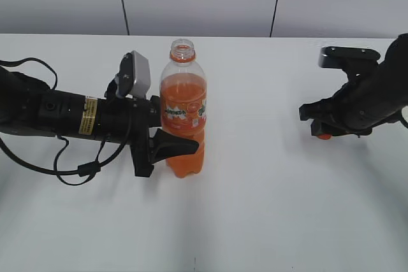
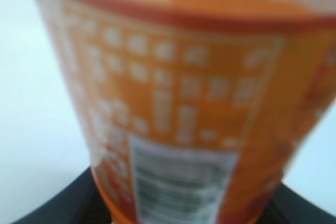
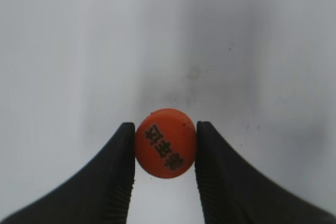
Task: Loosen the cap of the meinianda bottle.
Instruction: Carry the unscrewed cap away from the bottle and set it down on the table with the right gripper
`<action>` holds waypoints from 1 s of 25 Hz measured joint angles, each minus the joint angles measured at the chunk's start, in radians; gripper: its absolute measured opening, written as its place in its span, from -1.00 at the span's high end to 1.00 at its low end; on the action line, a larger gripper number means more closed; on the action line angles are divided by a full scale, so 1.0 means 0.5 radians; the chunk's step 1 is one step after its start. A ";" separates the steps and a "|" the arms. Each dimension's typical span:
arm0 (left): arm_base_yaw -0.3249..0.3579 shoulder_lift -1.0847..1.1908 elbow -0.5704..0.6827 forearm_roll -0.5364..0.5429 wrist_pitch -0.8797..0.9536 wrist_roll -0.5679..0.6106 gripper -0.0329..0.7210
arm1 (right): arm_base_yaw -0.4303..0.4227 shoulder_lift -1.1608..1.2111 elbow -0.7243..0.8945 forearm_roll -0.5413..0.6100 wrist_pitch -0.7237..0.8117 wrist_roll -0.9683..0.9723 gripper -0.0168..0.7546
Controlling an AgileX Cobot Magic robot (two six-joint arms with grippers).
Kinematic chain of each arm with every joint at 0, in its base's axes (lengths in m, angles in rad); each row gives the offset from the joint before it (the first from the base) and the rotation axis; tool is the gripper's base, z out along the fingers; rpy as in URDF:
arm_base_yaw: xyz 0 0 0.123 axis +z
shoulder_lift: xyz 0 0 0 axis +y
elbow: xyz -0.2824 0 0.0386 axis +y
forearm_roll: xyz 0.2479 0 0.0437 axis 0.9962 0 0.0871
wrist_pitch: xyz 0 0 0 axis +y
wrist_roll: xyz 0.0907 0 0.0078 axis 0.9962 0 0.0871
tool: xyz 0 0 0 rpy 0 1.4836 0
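Meinianda bottle (image 1: 183,116), uncapped, stands upright mid-desk; you see its orange "Mirinda" band clamped by the left gripper (image 1: 167,143). Toward the right edge, the right gripper (image 3: 166,153) pinches the cap (image 3: 166,150), whose printed mark is unreadable, above the desk (image 1: 268,208).

Meinianda bottle (image 1: 183,109) upright, uncapped, clamped by left gripper (image 1: 167,133), orange cap (image 1: 324,136) in right gripper (image 1: 320,131), white table (image 1: 255,214)

Upright uncapped bottle (image 1: 183,116); cap (image 3: 166,142) apart.
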 joint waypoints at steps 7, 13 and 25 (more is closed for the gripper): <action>0.000 0.000 0.000 0.000 0.000 0.000 -0.10 | 0.000 0.136 0.002 0.032 -0.111 0.015 0.26; 0.000 0.000 0.000 0.001 0.000 0.000 -0.10 | 0.000 0.158 0.004 0.032 -0.121 0.015 0.26; 0.000 0.000 0.000 0.001 0.000 0.000 -0.10 | 0.000 0.158 0.004 0.032 -0.121 0.019 -0.47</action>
